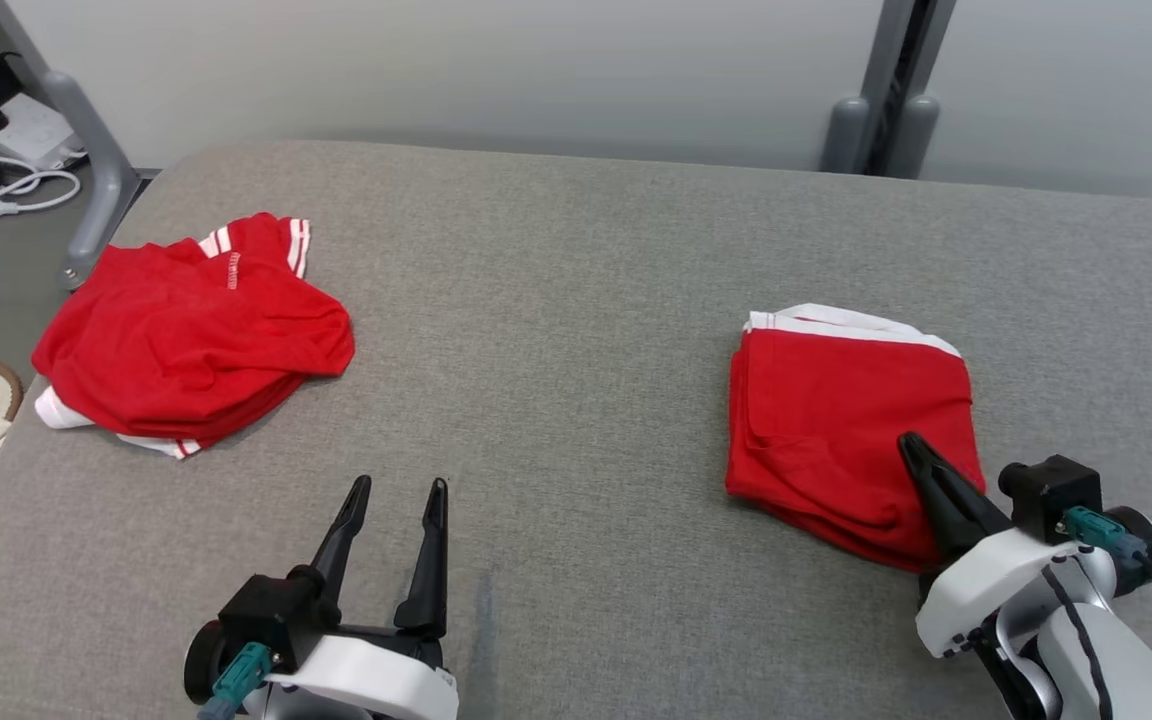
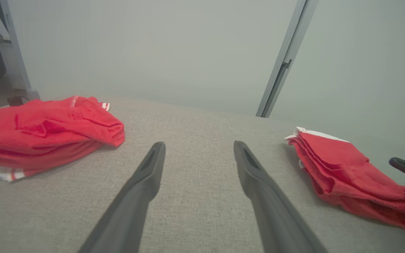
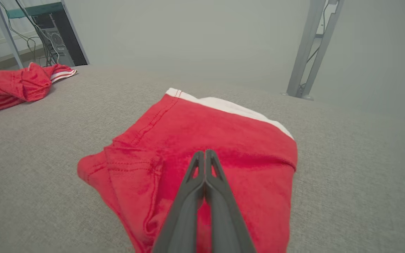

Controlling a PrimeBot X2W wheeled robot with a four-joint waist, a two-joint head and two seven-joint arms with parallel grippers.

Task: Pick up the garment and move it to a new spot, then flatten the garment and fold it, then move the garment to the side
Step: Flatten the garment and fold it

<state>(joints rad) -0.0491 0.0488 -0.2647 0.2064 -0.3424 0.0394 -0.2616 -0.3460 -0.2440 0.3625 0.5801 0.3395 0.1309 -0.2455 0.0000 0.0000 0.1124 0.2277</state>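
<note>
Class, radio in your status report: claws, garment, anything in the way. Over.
Left claw open, over grey padded surface. Right claw shut, tips at folded red garment, no cloth pinched. Crumpled red garment far left, well apart.

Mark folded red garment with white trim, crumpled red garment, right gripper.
folded red garment with white trim (image 1: pixel 836 400): head view, top red panel.
crumpled red garment (image 1: pixel 196 330): head view, middle of heap.
right gripper (image 3: pixel 205 154): right wrist view, shut fingertips.

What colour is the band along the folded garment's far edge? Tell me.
White; the band on the red folded garment shows best in the right wrist view.
</note>
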